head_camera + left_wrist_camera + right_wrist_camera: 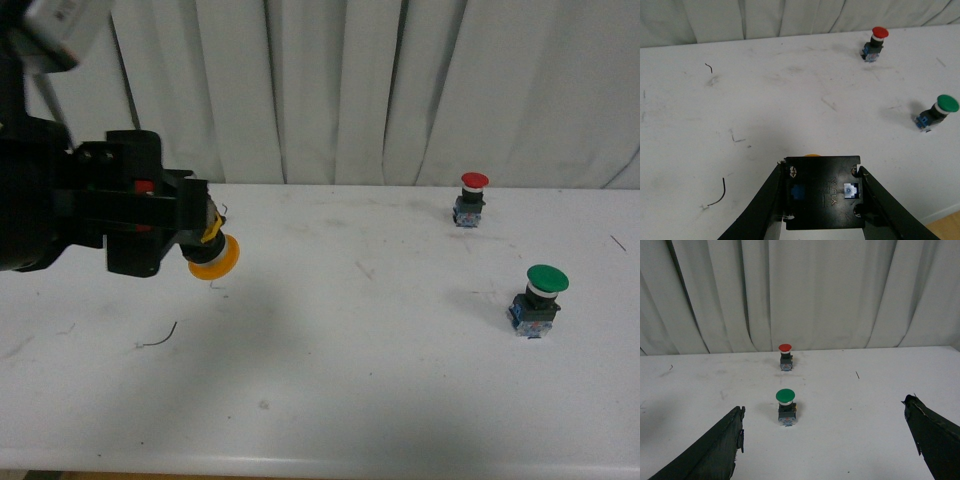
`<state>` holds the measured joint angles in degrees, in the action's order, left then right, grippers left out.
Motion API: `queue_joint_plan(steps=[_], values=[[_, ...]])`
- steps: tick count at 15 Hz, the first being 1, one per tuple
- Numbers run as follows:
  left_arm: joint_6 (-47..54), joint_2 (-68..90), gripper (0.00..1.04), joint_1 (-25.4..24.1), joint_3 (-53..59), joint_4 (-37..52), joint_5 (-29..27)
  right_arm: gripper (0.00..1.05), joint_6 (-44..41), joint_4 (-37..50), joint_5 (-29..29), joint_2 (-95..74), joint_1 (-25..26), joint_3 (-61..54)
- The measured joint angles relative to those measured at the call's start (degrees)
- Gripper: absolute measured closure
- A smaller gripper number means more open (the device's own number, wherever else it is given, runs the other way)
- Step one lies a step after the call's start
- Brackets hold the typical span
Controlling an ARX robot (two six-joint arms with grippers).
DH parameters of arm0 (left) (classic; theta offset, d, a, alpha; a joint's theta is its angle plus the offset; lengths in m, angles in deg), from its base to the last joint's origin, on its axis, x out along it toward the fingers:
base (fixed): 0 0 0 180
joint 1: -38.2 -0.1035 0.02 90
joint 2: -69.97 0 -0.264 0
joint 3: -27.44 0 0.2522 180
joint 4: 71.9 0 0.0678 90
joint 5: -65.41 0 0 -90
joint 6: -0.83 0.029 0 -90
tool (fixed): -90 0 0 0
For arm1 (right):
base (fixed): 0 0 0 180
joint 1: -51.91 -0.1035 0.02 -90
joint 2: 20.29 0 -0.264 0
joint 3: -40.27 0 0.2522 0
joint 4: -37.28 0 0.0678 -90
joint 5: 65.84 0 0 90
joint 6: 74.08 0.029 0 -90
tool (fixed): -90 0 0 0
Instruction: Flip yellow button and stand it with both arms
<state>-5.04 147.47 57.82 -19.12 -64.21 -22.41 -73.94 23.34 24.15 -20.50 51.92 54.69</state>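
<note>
My left gripper (200, 235) is shut on the yellow button (214, 257) and holds it above the white table (330, 360) at the left. Its orange-yellow cap points down and to the right. In the left wrist view the button's black base (822, 192) fills the space between the fingers, with only a sliver of cap above it. My right gripper (825, 440) is open and empty; its two black fingers frame the table with the green-capped and red-capped buttons in the right wrist view. The right arm does not show in the front view.
A red-capped button (471, 198) stands upright at the back right, also in the wrist views (875, 44) (785, 357). A green-capped button (538, 298) stands nearer on the right (936, 112) (786, 407). A thin wire scrap (160, 338) lies on the table. White curtain behind.
</note>
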Motion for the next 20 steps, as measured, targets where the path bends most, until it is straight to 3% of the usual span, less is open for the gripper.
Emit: queue_joint_plan(steps=[4, 8, 12, 15, 20], values=[[-10.4, -6.1, 0.69, 0.4, 6.6, 10.4, 10.5, 0.06, 0.0, 0.0, 0.0, 0.0, 0.0, 0.0], [-25.6, -3.6, 0.69, 2.1, 10.3, 31.0, 22.0, 0.06, 0.0, 0.0, 0.0, 0.0, 0.0, 0.0], [-41.1, 5.3, 0.69, 1.7, 11.0, 52.2, 24.3, 0.06, 0.0, 0.0, 0.0, 0.0, 0.0, 0.0], [-47.5, 8.8, 0.69, 2.4, 11.0, 51.9, 24.0, 0.06, 0.0, 0.0, 0.0, 0.0, 0.0, 0.0], [-49.5, 10.2, 0.69, 3.0, 10.2, 52.0, 23.9, 0.06, 0.0, 0.0, 0.0, 0.0, 0.0, 0.0]])
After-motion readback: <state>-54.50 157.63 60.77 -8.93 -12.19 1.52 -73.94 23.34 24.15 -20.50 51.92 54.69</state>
